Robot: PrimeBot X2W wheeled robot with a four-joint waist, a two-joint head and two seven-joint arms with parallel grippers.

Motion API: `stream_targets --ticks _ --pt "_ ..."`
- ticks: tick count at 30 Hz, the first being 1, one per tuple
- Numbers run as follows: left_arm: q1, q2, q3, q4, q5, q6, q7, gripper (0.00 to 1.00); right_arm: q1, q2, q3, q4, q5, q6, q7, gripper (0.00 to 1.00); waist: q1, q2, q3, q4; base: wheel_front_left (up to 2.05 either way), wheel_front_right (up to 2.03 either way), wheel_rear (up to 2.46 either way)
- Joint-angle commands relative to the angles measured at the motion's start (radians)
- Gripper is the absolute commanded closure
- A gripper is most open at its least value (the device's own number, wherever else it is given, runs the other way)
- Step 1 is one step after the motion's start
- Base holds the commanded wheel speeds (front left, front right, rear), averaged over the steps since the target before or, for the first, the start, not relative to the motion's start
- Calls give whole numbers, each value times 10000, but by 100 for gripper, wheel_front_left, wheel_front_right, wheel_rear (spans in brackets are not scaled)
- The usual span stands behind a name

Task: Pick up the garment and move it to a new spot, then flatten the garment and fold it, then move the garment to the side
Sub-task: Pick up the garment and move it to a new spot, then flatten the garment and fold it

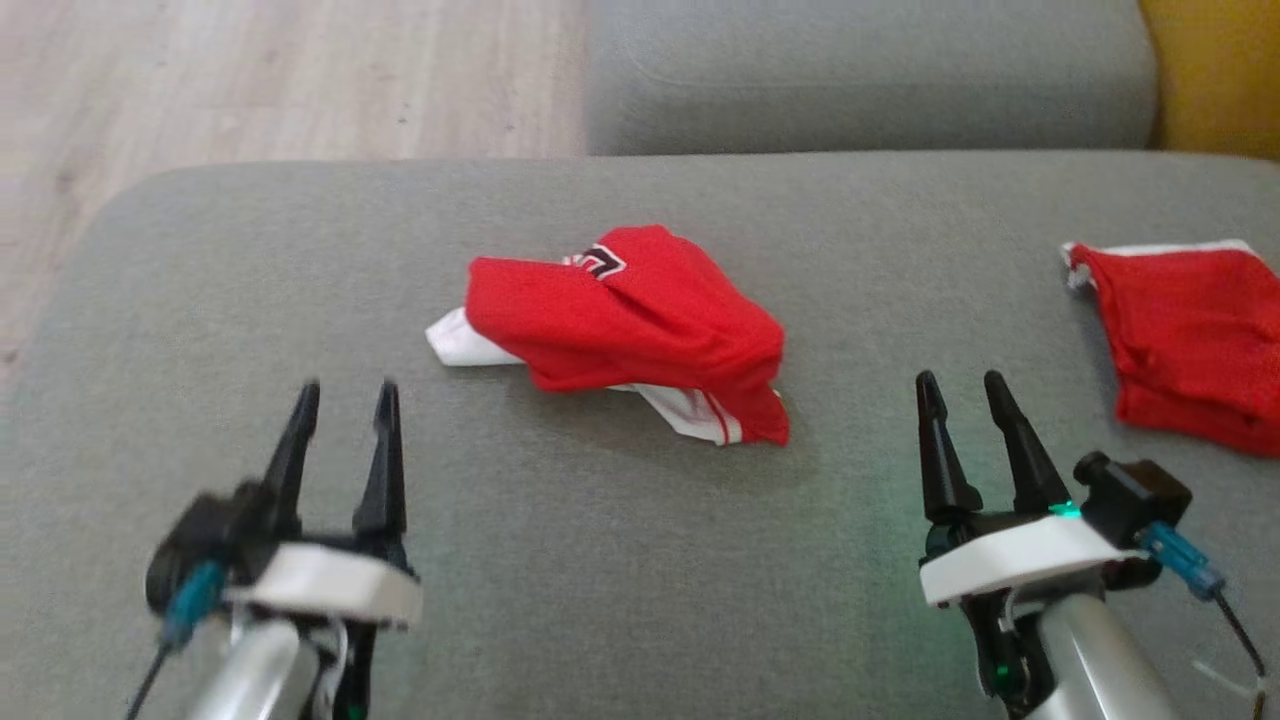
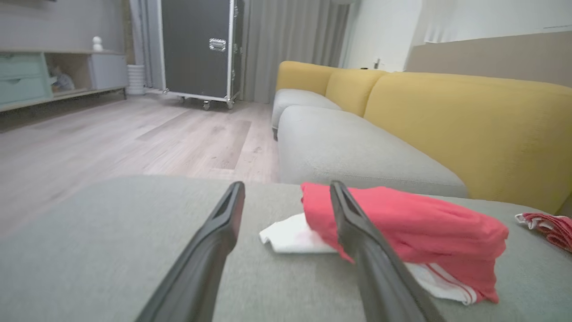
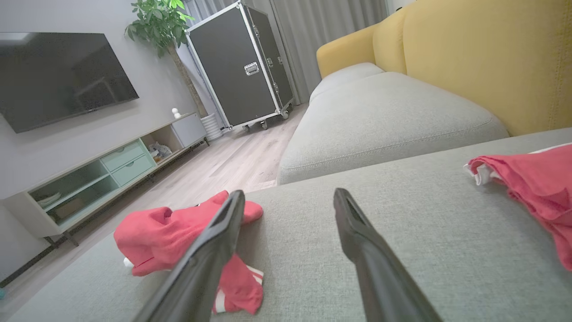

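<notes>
Finds the red-and-white garment point(image 1: 640, 325) bunched at the centre of the head view, lying on the grey cushion point(image 1: 600, 560). Shows the left gripper point(image 1: 349, 388) at lower left, released, fingers spread and grasping nothing, apart from the cloth's white edge. Shows the right gripper point(image 1: 960, 378) at lower right, likewise released and empty, apart from the garment. Places a second red garment point(image 1: 1190, 340) at the right edge, just beyond the right gripper.
</notes>
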Motion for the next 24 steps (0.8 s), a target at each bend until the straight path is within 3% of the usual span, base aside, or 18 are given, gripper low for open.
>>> stream_targets --ticks 1,9,17,24 --pt "-324 110 574 -442 71 64 -93 0 -191 -12 216 -288 -27 -9 -109 0 2 -1 -142 189 0 0 0" --pt "457 -562 1331 -893 697 -336 -94 0 -248 -12 356 -194 -277 -9 -109 0 2 -1 -5 579 0 0 0" --pt "340 -1042 1587 -631 1048 -846 -94 0 -1169 -12 1316 1329 -1138 -9 372 0 2 -1 384 823 0 0 0" --pt "128 -1396 1729 -337 1316 -1184 -95 0 -2151 -12 2272 2502 -484 -9 560 0 2 -1 709 1131 0 0 0"
